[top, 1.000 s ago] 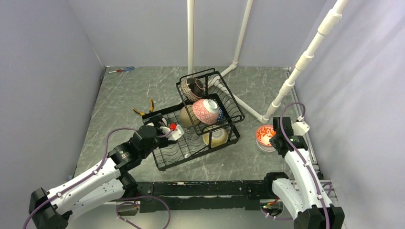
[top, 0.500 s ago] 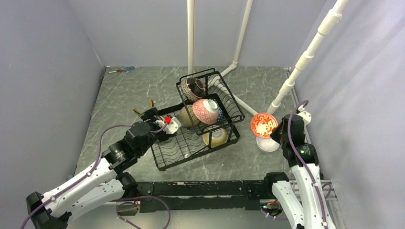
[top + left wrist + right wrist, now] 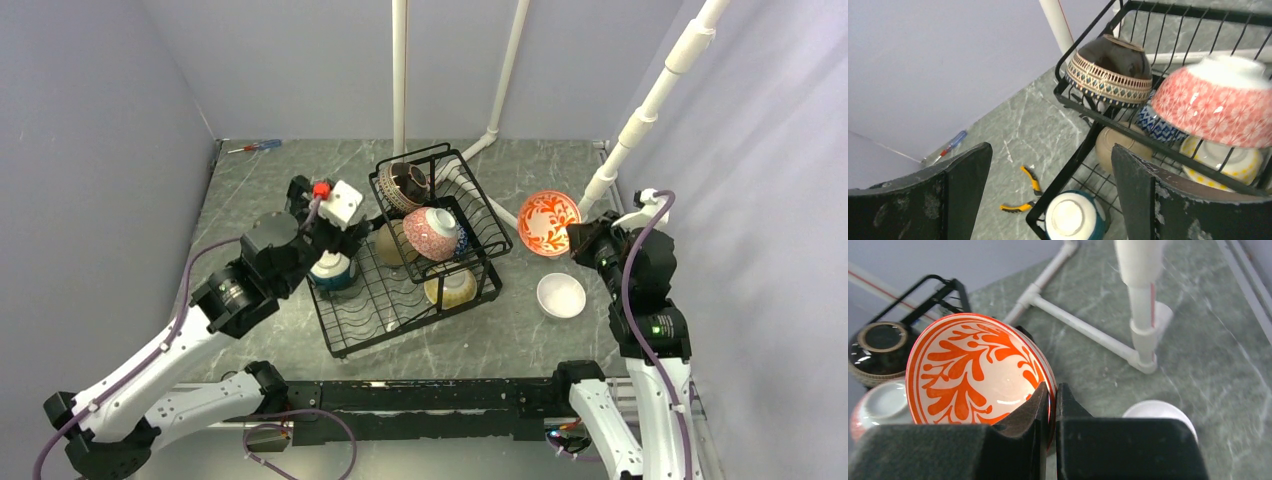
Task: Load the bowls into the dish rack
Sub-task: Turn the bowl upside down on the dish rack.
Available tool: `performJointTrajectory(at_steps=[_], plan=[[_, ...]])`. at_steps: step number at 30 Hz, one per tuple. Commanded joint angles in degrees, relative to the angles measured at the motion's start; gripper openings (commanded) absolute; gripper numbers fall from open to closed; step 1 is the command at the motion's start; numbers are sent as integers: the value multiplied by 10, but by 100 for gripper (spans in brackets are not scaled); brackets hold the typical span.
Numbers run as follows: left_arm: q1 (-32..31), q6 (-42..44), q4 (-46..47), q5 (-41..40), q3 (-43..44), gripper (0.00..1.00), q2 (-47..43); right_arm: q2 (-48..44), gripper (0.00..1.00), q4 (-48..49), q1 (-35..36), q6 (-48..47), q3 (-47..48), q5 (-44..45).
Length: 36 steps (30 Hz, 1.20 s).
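The right gripper (image 3: 1053,407) is pinched almost closed on the thin rim of a glossy white bowl (image 3: 973,370) with an orange-red branching leaf pattern. It holds the bowl tilted in the air, off the grey veined table (image 3: 270,190) and to the right of the dish rack (image 3: 400,315). A plain white bowl (image 3: 560,295) sits on the table near it, partly cut off by the fingers in the wrist view.

The left gripper (image 3: 1050,165) hangs with its dark, scuffed jaws spread wide and nothing between them. It is over the rack's left corner, where a teal bowl (image 3: 1075,217) rests on the black wire base — mouth up or down is hard to tell.

Farther in, a tan bowl (image 3: 1113,142) and a yellow dotted bowl (image 3: 1218,160) lie in the base, half hidden under the slanted upper basket. That basket carries an upturned pink-red bowl (image 3: 1218,100), a blue-white zigzag bowl (image 3: 1158,127) mostly covered by it, and a brown bowl (image 3: 1110,65) with a banded rim.

Yellow-handled pliers (image 3: 1023,192) lie beside the rack. White plastic pipes (image 3: 400,70) rise behind it, and a screwdriver (image 3: 255,146) lies by the far wall.
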Motion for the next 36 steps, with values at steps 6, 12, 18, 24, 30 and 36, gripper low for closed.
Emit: performJointTrajectory(at_steps=[6,12,18,24,30,36], plan=[[-1,-203,-128,68,224,94,120,63,0,227,0,13,51,-177],[-1,-292,-112,220,313,94,189,110,0,300,1,46,63,-262],[9,-401,-49,408,338,92,240,142,0,366,5,66,62,-350],[50,-576,80,561,315,91,275,162,0,427,16,86,63,-390],[57,-652,93,559,317,92,310,174,0,439,36,85,70,-392],[56,-663,97,576,332,94,342,185,0,434,59,75,78,-382]])
